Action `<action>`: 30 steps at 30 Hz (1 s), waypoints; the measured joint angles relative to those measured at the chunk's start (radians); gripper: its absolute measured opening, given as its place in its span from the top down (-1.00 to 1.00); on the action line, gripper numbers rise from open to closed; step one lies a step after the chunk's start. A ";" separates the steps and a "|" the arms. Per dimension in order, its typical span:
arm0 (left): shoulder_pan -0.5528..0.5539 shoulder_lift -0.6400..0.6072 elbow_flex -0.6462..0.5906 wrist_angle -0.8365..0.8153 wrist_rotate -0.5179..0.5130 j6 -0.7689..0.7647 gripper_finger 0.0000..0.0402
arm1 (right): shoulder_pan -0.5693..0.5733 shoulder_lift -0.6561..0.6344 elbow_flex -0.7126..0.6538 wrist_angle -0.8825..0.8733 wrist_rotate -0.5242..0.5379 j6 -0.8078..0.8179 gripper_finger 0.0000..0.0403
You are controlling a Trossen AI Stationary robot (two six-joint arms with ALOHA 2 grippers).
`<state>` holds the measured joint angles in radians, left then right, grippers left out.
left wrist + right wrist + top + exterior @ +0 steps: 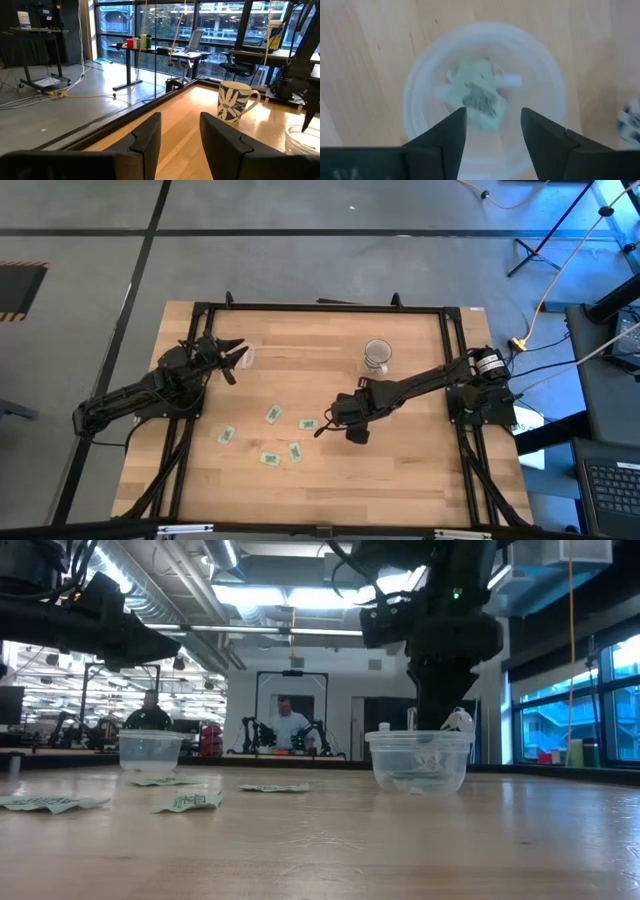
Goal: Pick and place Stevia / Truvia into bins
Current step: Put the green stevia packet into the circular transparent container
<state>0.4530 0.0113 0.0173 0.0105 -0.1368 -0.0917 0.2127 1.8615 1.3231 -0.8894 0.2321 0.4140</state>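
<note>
The sachets [272, 414] are judged light, thin, limp paper: pinch one by a short edge, low against the desk [400, 470]. Five lie loose on the desk between the arms. The right hand [491, 135], fingers apart and empty, hangs directly above a clear cup [420, 75] holding one sachet. The left hand [179, 137], fingers apart, waits near the far left desk edge

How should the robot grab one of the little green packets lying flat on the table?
From straight above. The sachet nearest the right gripper is at, lying flat on the wooden table with free space around it. It is thin, so there is probably no side to grip; open fingers could come down across its narrow width and pinch the two long edges.
</note>
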 joint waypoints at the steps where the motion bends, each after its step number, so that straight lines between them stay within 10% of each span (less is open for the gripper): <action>1: 0.000 0.000 0.000 0.000 0.000 0.000 0.35 | 0.000 0.000 0.018 -0.038 0.002 0.003 0.05; 11: 0.000 0.000 0.000 0.000 0.000 0.000 0.35 | 0.004 -0.165 0.034 -0.113 -0.022 -0.078 0.05; 19: 0.000 0.000 0.000 0.021 0.000 0.000 0.35 | 0.067 -0.425 -0.135 -0.071 0.195 0.091 0.05; 30: 0.000 0.000 0.000 0.020 0.007 -0.002 0.35 | 0.095 -0.773 -0.510 0.381 0.249 -0.004 0.05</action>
<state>0.4531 0.0109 0.0173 0.0303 -0.1295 -0.0940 0.3080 1.0881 0.8135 -0.5089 0.4815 0.4099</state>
